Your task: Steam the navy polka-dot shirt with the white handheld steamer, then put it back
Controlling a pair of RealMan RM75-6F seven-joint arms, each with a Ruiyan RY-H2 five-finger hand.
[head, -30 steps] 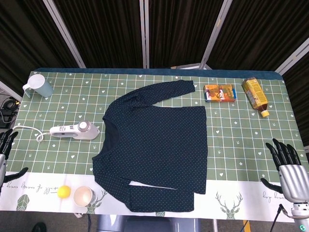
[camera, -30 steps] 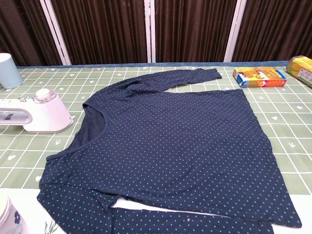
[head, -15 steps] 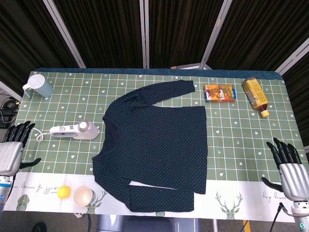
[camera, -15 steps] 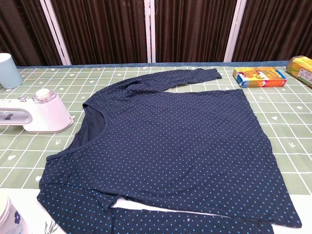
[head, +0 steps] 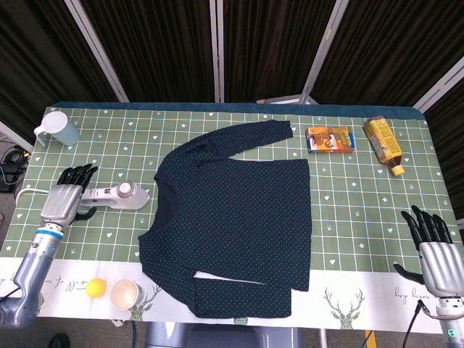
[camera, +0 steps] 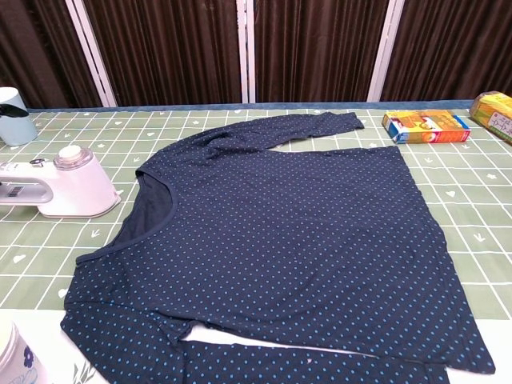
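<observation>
Left hand [head: 64, 201] fingers spread over steamer [head: 116, 194] handle; right hand [head: 433, 250] empty, spread.

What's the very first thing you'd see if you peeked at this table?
The big navy polka-dot shirt spread flat across the middle of the green checked table. Next, the white steamer lying to its left, with the robot's left hand right at its handle.
</observation>
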